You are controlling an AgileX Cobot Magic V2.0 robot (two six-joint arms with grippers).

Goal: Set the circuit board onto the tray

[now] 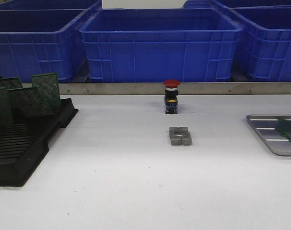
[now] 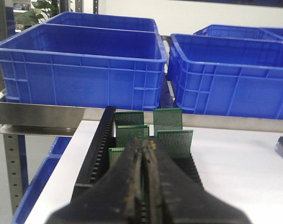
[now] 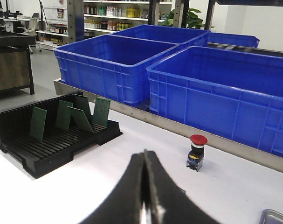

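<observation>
Lying on tray: one green circuit board [image 1: 290,130] at table's 3 o'clock edge, on the ribbed tray [image 1: 267,136]
Left to do: boards remain in black rack [image 1: 20,143] at 9 o'clock, apparently
Claws: left gripper [image 2: 143,154] and right gripper [image 3: 144,161] both pressed together, empty
Writing: none readable

The white table [image 1: 111,182] carries a black slotted rack [image 1: 20,148], a red-capped pushbutton [image 1: 171,97], a grey metal block [image 1: 180,136] and the tray [image 1: 270,136].

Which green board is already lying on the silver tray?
The green circuit board at the far right, lying flat on the tray. The other green boards stand in the black rack on the left.
</observation>
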